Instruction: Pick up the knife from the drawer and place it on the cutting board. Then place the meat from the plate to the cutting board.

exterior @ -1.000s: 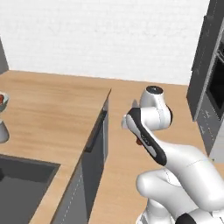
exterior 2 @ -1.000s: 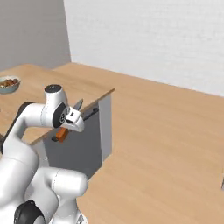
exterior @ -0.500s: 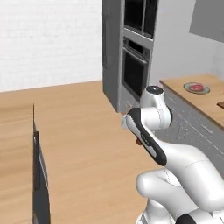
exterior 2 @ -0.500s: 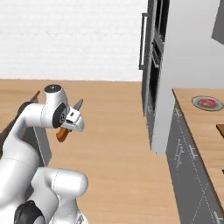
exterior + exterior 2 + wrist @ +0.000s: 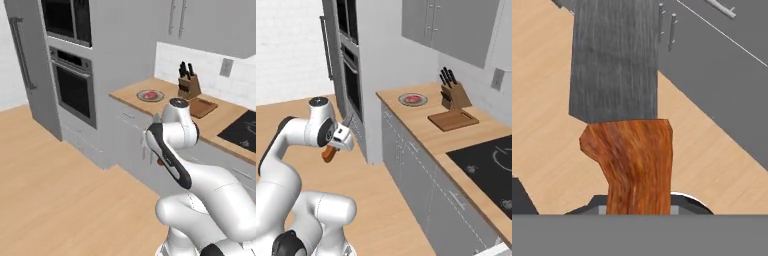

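Observation:
My gripper [image 5: 340,139] is shut on the knife [image 5: 331,151], held in the air over the floor, left of the counter. The orange-red handle [image 5: 637,160] and grey blade [image 5: 614,60] loom close in the hand view. On the wooden counter sits the round grey plate [image 5: 404,102] with the red-pink meat [image 5: 413,99] on it. To its right, beyond the gripper, lies the reddish-brown cutting board [image 5: 452,120], bare. In the left base view the plate [image 5: 142,97], meat [image 5: 150,94] and board [image 5: 202,106] lie behind the arm. The drawer is out of view.
A wooden knife block [image 5: 452,95] with black-handled knives stands behind the board. A black cooktop [image 5: 491,165] lies farther right. Grey cabinet fronts [image 5: 416,165] run under the counter. A tall oven stack [image 5: 72,85] stands to the left. Open wooden floor [image 5: 50,190] spreads at left.
The whole picture has shifted as the base turned and drove: the counter with plate, board and knife block has come close. The knife stays in the shut gripper.

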